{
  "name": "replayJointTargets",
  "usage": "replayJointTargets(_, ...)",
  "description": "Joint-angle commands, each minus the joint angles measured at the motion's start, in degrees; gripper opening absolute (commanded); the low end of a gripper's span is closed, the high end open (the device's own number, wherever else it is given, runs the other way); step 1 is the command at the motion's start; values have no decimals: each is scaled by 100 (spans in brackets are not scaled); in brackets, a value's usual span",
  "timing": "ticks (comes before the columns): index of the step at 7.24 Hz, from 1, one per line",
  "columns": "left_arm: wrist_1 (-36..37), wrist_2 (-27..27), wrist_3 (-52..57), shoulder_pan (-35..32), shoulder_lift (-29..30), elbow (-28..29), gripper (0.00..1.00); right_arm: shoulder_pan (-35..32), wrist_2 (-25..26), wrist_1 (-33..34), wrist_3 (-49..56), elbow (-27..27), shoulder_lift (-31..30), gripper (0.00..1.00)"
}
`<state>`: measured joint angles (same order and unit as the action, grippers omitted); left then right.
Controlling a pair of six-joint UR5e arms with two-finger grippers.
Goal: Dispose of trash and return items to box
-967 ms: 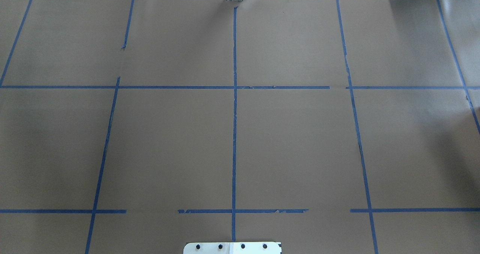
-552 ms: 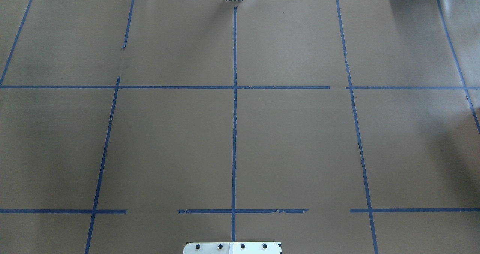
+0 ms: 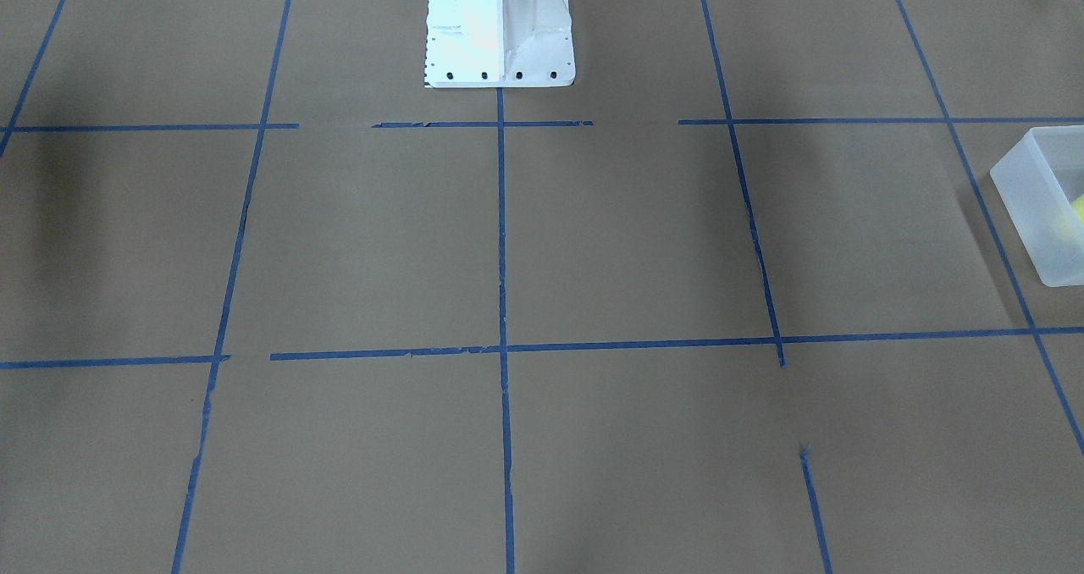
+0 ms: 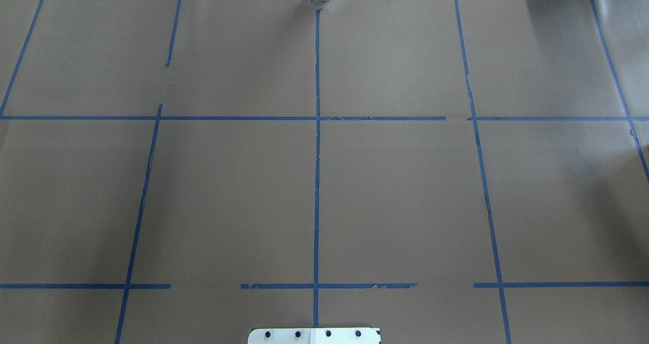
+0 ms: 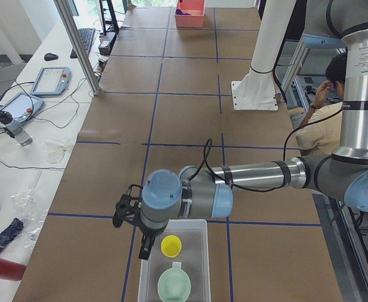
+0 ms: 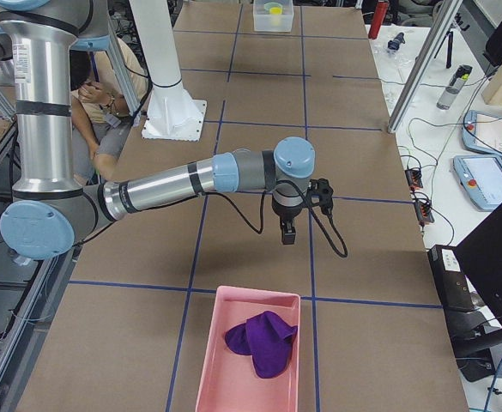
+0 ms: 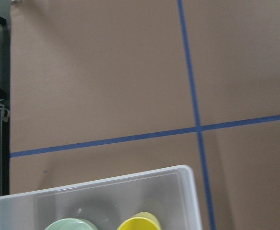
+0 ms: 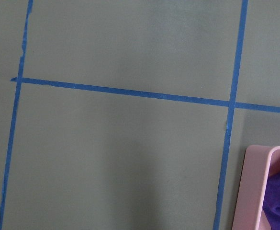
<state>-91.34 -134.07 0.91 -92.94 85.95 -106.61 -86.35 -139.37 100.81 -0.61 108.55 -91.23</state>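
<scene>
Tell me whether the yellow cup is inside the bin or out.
Inside: the yellow cup sits mouth-up in the translucent bin, beside the green bowl.

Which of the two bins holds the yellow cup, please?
The frosted white box, with the cup beside a green bowl; the pink bin holds only a purple cloth.

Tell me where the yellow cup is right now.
In the exterior left view, the yellow cup sits inside the translucent bin on the robot's left side, beside the mint-green bowl, which lies nearer the camera.
</scene>
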Motion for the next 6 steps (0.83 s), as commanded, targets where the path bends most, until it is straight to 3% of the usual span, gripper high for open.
replayJointTargets(1, 37, -172, -547, 574, -235, -448, 100, 4, 32, 0, 0, -18, 0, 100)
replayJointTargets(4, -1162, -198, -1089, 1117, -1148, -625, 100, 30, 67, 0, 44, -229, 0, 100)
replayJointTargets(6, -1202, -225, -1295, 1322, -1168, -633, 100, 74, 181, 0, 53, -238, 0, 100)
